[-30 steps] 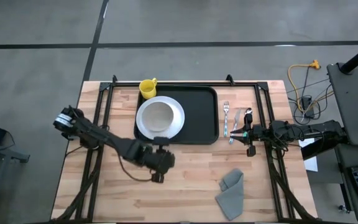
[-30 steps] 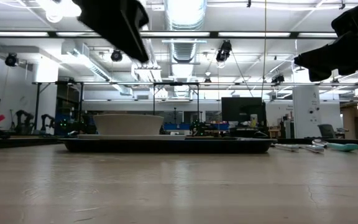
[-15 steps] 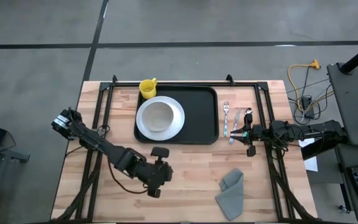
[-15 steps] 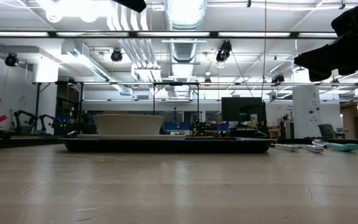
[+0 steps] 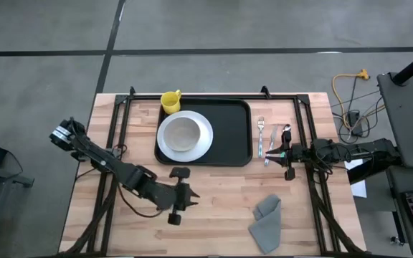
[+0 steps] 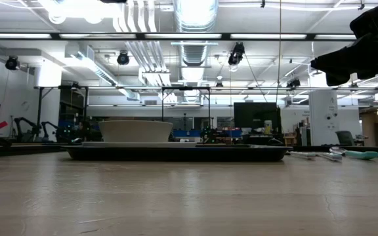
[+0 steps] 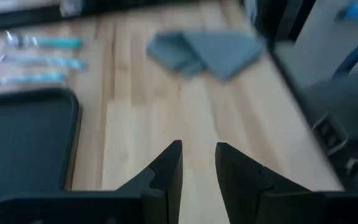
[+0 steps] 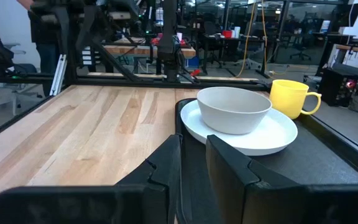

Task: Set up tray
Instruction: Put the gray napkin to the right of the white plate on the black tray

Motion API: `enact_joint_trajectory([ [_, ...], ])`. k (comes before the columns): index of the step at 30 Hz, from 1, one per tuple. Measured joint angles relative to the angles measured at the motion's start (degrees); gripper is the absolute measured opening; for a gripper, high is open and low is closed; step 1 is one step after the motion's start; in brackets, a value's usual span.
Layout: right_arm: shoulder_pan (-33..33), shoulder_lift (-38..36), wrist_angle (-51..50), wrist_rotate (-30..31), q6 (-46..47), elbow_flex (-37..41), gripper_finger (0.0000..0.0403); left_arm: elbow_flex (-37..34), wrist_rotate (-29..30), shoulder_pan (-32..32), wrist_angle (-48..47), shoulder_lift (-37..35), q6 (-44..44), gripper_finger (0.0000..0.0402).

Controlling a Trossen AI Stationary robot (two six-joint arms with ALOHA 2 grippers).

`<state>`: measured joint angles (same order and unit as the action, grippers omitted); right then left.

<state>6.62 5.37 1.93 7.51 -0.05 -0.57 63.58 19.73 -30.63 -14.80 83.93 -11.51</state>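
The black tray (image 5: 228, 132) lies on the far middle of the table. A white plate (image 5: 201, 143) with a white bowl (image 5: 183, 133) on it rests on the tray's left half. A yellow mug (image 5: 171, 101) stands at the tray's far left corner. My left gripper (image 5: 191, 193) hovers over bare wood near of the tray, its fingers (image 7: 173, 163) close together and holding nothing. My right gripper (image 5: 272, 152) waits right of the tray above the cutlery (image 5: 264, 136), slightly open and pointing at the bowl (image 8: 234, 109).
A fork and two teal-handled pieces of cutlery (image 7: 36, 59) lie on the wood between the tray and the right arm. A crumpled grey napkin (image 5: 266, 218) lies near the table's near right corner. Bare wood stretches left of and near of the tray.
My left gripper has drawn back from the tray's near edge toward the table's near edge and slightly left. Its arm has left the top of the low view. The plate, bowl, mug and right arm have stayed put.
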Motion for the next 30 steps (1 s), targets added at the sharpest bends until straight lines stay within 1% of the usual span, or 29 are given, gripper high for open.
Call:
enact_joint_trajectory([
  [3,0.0,0.0,0.0,0.0,0.0,0.0,0.0074,-5.3,-0.2,-0.6,8.6,-4.8,-0.2,0.0077],
  [6,0.0,0.0,0.0,0.0,0.0,0.0,0.0078,-13.0,-0.6,-1.3,19.9,-10.2,-0.2,0.0077],
  [8,0.0,0.0,0.0,0.0,0.0,0.0,0.0080,-18.7,-1.9,-1.3,27.9,-13.9,-0.1,0.0077],
  [10,0.0,0.0,0.0,0.0,0.0,0.0,0.0080,-25.0,-4.7,-1.2,36.6,-17.7,-0.1,0.0077],
  [14,0.0,0.0,0.0,0.0,0.0,0.0,0.0075,-37.7,-13.9,-1.2,55.1,-24.0,-0.1,0.0077],
  [16,0.0,0.0,0.0,0.0,0.0,0.0,0.0072,-43.4,-17.4,-1.2,64.0,-27.2,0.0,0.0077],
  [18,0.0,0.0,0.0,0.0,0.0,0.0,0.0069,-48.6,-19.9,-1.2,71.5,-30.3,0.0,0.0077],
  [20,0.0,0.0,0.0,0.0,0.0,0.0,0.0068,-53.0,-21.0,-1.2,77.7,-32.8,-0.2,0.0077],
  [23,0.0,0.0,0.0,0.0,0.0,0.0,0.0070,-57.7,-21.3,-1.2,81.5,-36.7,-2.3,0.0077],
  [27,0.0,0.0,0.0,0.0,0.0,0.0,0.0076,-61.3,-21.3,-1.2,81.8,-41.5,-2.7,0.0077],
  [30,0.0,0.0,0.0,0.0,0.0,0.0,0.0079,-62.7,-23.9,-1.2,81.7,-43.8,-2.4,0.0077],
])
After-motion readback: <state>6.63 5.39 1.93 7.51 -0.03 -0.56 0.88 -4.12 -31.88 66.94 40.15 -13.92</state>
